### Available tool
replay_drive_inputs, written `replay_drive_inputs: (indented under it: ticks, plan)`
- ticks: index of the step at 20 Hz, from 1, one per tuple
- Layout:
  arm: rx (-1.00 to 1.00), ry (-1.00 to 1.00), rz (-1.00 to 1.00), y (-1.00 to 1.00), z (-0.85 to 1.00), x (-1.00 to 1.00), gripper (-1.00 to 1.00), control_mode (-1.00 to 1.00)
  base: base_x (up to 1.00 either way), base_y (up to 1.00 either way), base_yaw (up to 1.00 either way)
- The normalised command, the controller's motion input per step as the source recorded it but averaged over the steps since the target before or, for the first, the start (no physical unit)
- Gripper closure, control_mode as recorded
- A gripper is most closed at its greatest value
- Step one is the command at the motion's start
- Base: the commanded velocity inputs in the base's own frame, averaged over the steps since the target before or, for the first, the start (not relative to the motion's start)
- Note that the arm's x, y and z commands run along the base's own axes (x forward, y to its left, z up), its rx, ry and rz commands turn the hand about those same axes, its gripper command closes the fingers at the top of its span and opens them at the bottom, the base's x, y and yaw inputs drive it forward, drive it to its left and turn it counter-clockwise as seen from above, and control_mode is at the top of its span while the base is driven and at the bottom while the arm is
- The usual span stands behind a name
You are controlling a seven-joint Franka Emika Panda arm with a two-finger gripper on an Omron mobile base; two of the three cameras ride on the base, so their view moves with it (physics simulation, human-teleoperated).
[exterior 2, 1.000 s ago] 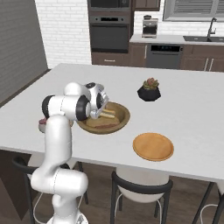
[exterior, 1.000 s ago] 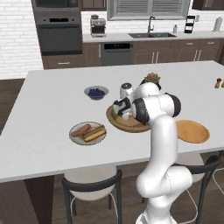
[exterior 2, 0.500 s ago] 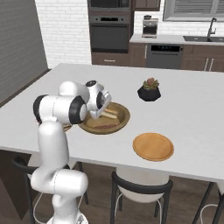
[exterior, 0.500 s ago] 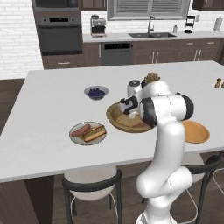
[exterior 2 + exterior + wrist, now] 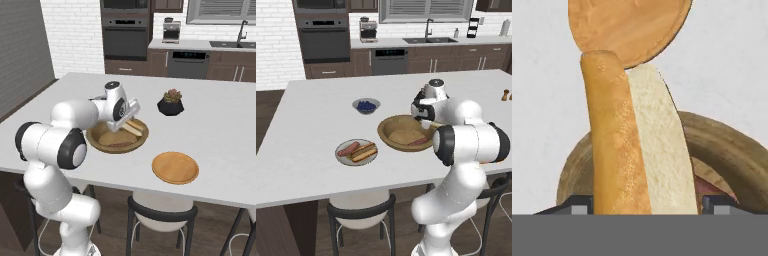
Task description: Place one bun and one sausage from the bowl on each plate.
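1. Left base view: a simulated kitchen with dark cabinets, a wall oven and a white brick wall behind a long pale grey island surface (image 5: 311, 150). Toward the near edge lies the round grey-rimmed plate with an olive-brown centre (image 5: 356, 152), already carrying a bun and a sausage, so that half of the task looks done. The large, thick-rimmed tan wooden bowl (image 5: 404, 133) sits mid-surface, with a reddish-brown sausage (image 5: 418, 142) left inside. A small grey bowl of dark blue berries (image 5: 366, 105) stands farther back, apart from both. The white arm bends over the wooden bowl's right rim, with the pincer (image 5: 421, 116) above it.

2. Right base view: the pincer (image 5: 131, 113) hangs above the wooden bowl (image 5: 118, 136) with a long split bun, golden crust and pale crumb (image 5: 131, 127), angling down from it. The plain orange round plate (image 5: 175, 167) lies bare near the surface's near edge, well apart from the bowl; it is presumably where this bun belongs. A black pot with a small plant (image 5: 170, 104) stands behind, toward the far edge.

3. Hand view: the bun (image 5: 632, 150) runs up between the two dark fingertips (image 5: 580, 205), which stand wide apart and are clamped on its sides, a broad grip suited to soft bread. Its free end points at the orange plate (image 5: 629, 27), with the wooden bowl's rim (image 5: 732, 155) below. This suggests the bun is held lifted so it clears the rim on the way to the plate.
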Motion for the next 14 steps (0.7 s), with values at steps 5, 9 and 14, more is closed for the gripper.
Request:
replay_drive_inputs:
  ticks: [5, 9, 14]
  plan:
    - [0.03, 0.28, -0.30, -1.00, 0.42, -0.56, 1.00, -1.00, 0.00, 0.00, 0.00]
    - [0.00, 0.34, -0.31, -1.00, -0.11, -0.44, 1.00, -1.00, 0.00, 0.00, 0.00]
    - [0.00, 0.09, -0.23, -0.91, -0.45, -0.38, 1.00, -1.00, 0.00, 0.00, 0.00]
